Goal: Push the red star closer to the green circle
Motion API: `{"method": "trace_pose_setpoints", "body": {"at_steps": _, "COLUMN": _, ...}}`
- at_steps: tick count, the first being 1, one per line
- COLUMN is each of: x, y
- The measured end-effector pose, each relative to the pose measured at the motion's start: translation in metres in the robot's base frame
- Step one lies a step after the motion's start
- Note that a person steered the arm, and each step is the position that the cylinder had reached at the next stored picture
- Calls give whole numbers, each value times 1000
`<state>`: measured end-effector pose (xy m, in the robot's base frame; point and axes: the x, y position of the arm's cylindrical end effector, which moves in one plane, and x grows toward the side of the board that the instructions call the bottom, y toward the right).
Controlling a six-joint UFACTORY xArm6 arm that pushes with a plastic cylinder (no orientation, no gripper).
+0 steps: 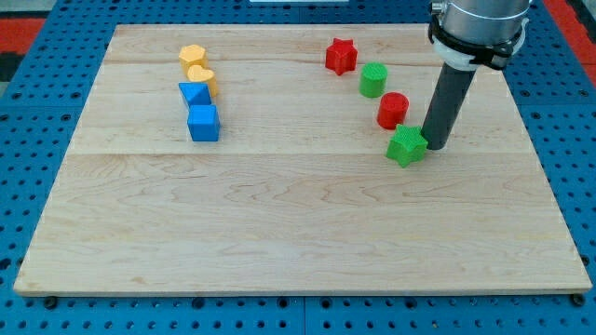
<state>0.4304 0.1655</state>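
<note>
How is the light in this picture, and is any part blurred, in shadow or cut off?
Camera view: the light is even and soft, with no strong glare on the wooden board. Blocks such as the red star and the green circle look sharp, with only faint shadows. My tip stands just right of the green star. The top edge cuts off the arm.

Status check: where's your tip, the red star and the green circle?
My tip beside green star, view's right. Red star just upper-left of green circle, narrow gap. Nothing between them.
</note>
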Motion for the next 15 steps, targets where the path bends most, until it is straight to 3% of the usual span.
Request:
{"method": "trace_pose_setpoints", "body": {"at_steps": 3, "x": -11, "y": -15}}
{"method": "trace_pose_setpoints", "body": {"at_steps": 5, "x": -28, "y": 15}}
{"method": "trace_pose_setpoints", "body": {"at_steps": 7, "x": -132, "y": 52}}
{"method": "trace_pose_setpoints", "body": {"at_steps": 9, "x": -232, "y": -46}}
{"method": "trace_pose_setpoints", "body": {"at_steps": 11, "x": -225, "y": -211}}
{"method": "trace_pose_setpoints", "body": {"at_steps": 13, "x": -154, "y": -180}}
{"method": "trace_pose_setpoints", "body": {"at_steps": 15, "x": -168, "y": -131}}
